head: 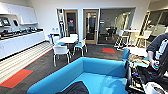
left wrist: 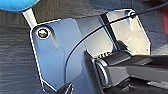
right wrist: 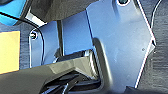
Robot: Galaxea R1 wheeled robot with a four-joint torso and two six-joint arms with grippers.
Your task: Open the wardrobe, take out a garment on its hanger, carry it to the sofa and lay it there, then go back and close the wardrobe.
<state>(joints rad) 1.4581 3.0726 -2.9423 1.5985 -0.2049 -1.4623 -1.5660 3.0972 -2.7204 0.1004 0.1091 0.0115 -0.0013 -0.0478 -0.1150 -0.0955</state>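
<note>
I am looking down through the head camera at the garment [head: 75, 89], a dark heap of soft fabric that is lying on the seat of the sofa [head: 100, 67] at the near edge of my picture; I cannot make out a hanger in the folds. The turquoise sofa is wrapping around it, its low back curving up on the left and across the rear. At my right a person [head: 160, 50] in a dark sleeve is standing over a cart of gear [head: 140, 80], one hand [head: 152, 63] reaching down toward it. In both wrist cameras the robot's own dark plates are blocking most of what I am getting, with grey carpet around them and a corner of blue upholstery [left wrist: 17, 5] at the edge, so I cannot tell how far either pincer is open or whether it is holding anything. Beyond the sofa, white chairs [head: 61, 51] are ringing a white worktop [head: 67, 40] on the dark carpet, with an orange floor patch [head: 15, 78] to the left. Along the left wall a long white counter [head: 20, 42] is running under wall cabinets, and wooden-framed glass doors [head: 91, 26] are closing off the far wall.
</note>
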